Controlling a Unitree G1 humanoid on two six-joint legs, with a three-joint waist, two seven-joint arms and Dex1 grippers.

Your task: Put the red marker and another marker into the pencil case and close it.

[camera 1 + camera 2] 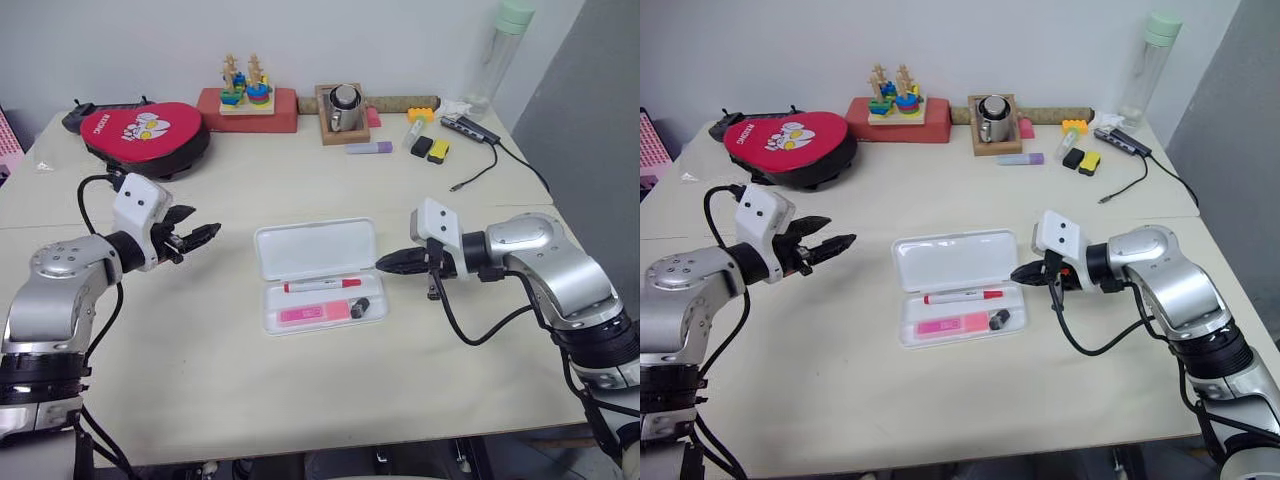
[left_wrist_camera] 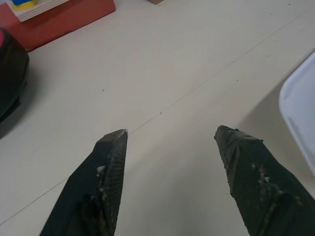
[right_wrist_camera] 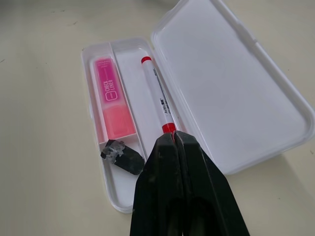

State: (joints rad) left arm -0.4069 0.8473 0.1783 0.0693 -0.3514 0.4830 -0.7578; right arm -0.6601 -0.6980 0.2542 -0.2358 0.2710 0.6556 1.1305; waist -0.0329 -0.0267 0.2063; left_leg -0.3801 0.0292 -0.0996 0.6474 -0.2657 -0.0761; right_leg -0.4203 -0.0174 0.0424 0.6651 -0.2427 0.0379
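Both markers are already loaded: the red marker (image 3: 157, 102) and the pink highlighter (image 3: 112, 104) lie in the tray half of the pencil case (image 1: 318, 275), on opposite sides of the divider ridge, directly ahead of the right gripper (image 3: 173, 139). A small dark clip (image 3: 122, 156) is stowed beside the highlighter. The right gripper is seen fully closed and empty above the tray's end. The left gripper (image 1: 196, 238) is held parted and empty, apart from the lid's far end. Closing is judged outstanding; the raised lid must be folded over the tray and pressed.

One open white pencil case (image 1: 316, 248) holds one red marker (image 1: 322, 285), one pink highlighter (image 1: 313, 314) and one small black clip (image 1: 360, 307). At the upper frame sit one lilac highlighter (image 1: 369, 148), one red pouch (image 1: 145, 132), one clear bottle (image 1: 500, 55) and one stacking toy (image 1: 246, 85).
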